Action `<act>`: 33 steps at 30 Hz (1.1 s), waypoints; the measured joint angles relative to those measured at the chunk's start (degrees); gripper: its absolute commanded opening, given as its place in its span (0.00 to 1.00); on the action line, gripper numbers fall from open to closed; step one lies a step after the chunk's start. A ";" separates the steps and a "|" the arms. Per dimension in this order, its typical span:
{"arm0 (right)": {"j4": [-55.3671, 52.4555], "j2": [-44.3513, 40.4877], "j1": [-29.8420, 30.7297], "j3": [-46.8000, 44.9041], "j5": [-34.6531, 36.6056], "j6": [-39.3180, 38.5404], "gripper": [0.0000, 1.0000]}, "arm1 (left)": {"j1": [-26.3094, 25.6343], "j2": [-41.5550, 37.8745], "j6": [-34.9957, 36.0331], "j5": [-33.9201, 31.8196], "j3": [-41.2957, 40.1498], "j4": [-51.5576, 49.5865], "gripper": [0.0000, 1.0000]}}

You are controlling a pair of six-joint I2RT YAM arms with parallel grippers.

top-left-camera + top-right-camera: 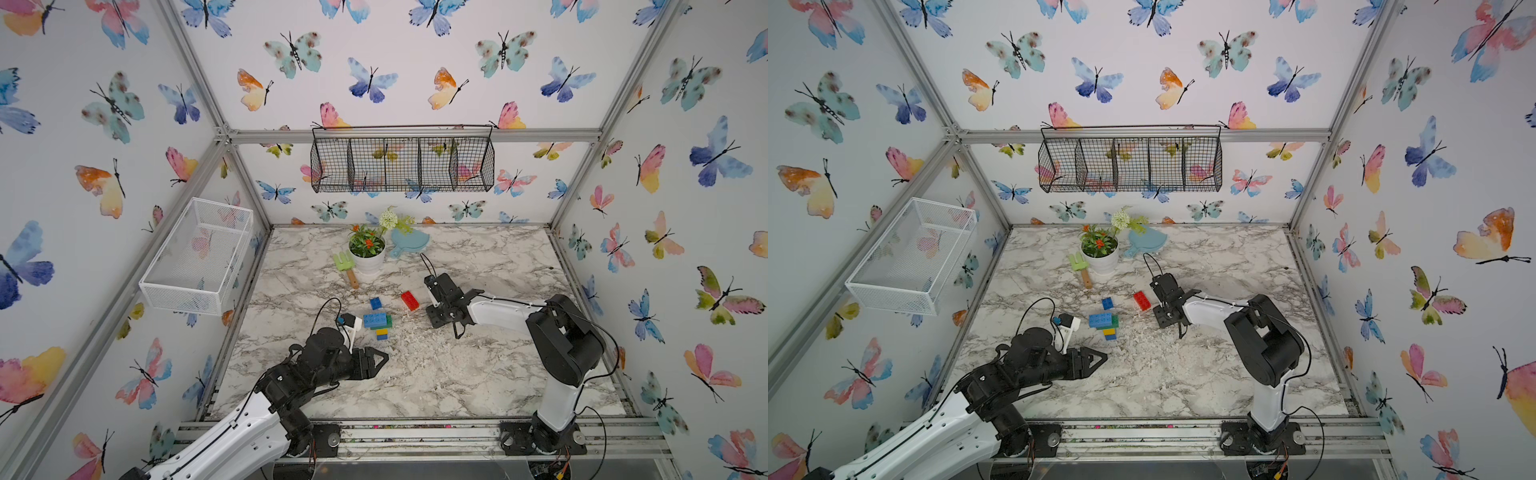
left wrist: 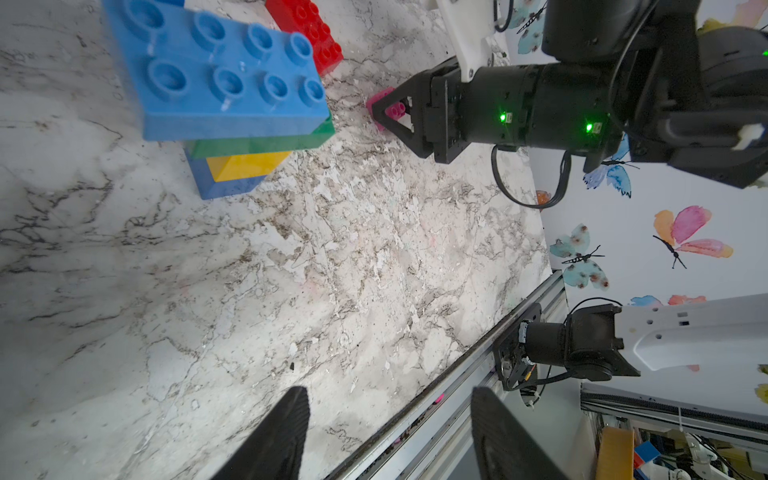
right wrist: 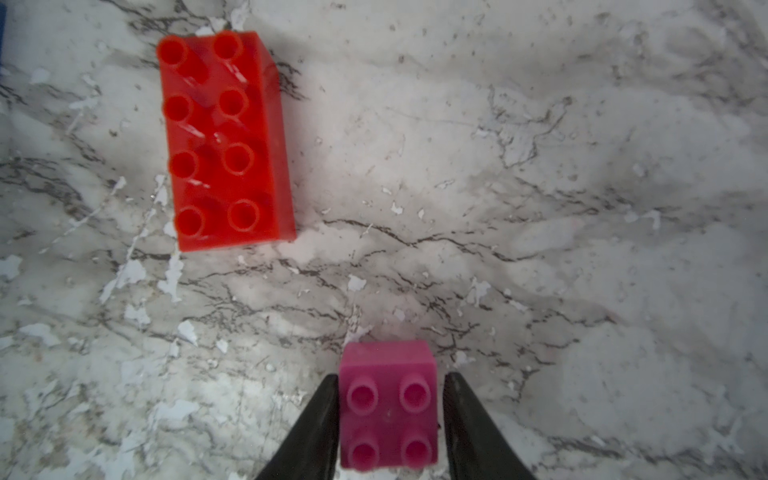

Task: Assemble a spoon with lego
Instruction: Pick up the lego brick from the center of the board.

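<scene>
Lego spoon (image 1: 377, 324), half built, sits in the middle of the marbled surface (image 1: 478, 374) in both top views: a wide light blue brick (image 1: 374, 319) on top of green, yellow and dark blue ones. A small dark blue brick (image 1: 375, 303) and a long red brick (image 1: 409, 300) lie just behind it. A white flower pot (image 1: 368, 259), a green rake (image 1: 345, 262) and a pale blue dish (image 1: 405, 243) stand well back. The right gripper (image 1: 434, 318) covers the pink brick here.

In the left wrist view, the left gripper (image 2: 390, 392) has its ribbed black fingers (image 2: 286, 432) wide apart, holding nothing.

In the right wrist view, the right gripper's smooth black fingers (image 3: 316, 424) hug both sides of the square, four-stud pink brick (image 3: 388, 409), which rests on the surface. I cannot tell if they squeeze it. The shiny eight-stud red brick lies apart.
</scene>
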 measured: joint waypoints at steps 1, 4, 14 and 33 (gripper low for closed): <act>0.04 0.00 -0.04 0.00 0.00 0.00 0.42 | 0.00 0.00 0.00 0.00 -0.02 0.00 0.64; 0.04 0.00 -0.15 0.00 -0.04 -0.07 0.40 | 0.00 0.00 0.00 0.00 -0.20 0.00 0.64; 0.13 -0.07 -0.17 0.02 -0.37 -0.52 0.20 | 0.00 -0.28 0.00 -0.02 -0.70 0.00 0.64; -7.45 -10.86 -0.17 0.79 -5.70 -2.99 0.07 | 0.31 10.12 -2.56 0.33 -3.87 10.75 0.17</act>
